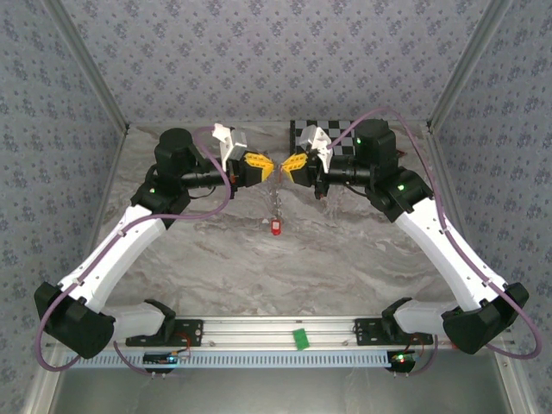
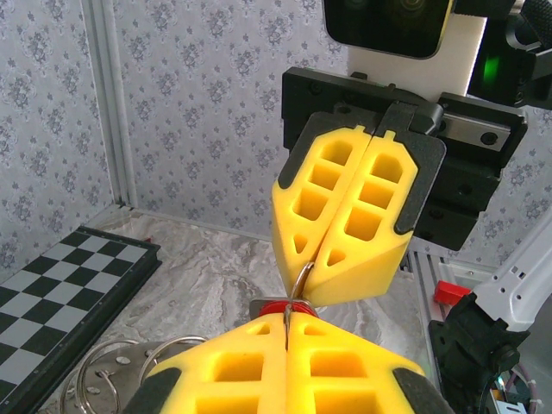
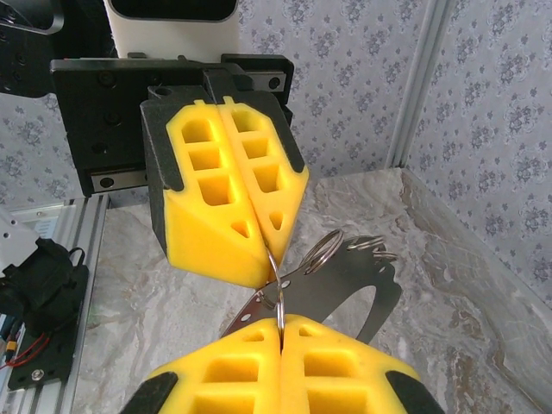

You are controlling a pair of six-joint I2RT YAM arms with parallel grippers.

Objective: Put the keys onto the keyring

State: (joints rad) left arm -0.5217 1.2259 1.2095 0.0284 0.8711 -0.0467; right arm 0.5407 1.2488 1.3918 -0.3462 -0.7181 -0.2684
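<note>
Left wrist view: blocky yellow foam fingers (image 2: 233, 371) of the left gripper (image 2: 287, 332), pressed together, pinch the thin wire keyring (image 2: 302, 278). The right gripper (image 2: 315, 280), tip to tip, pinches it too. A red-headed key (image 1: 276, 226) shows just nearer, above the veined grey marble table (image 1: 216, 259).

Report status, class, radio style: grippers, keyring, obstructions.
Left gripper and right gripper both shut on the keyring, tip to tip. One red key below them. Green block off on the near rail.

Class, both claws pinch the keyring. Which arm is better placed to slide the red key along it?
Probably left: the red key sits at the left claw's tips; the right claw grips the keyring beyond.
</note>
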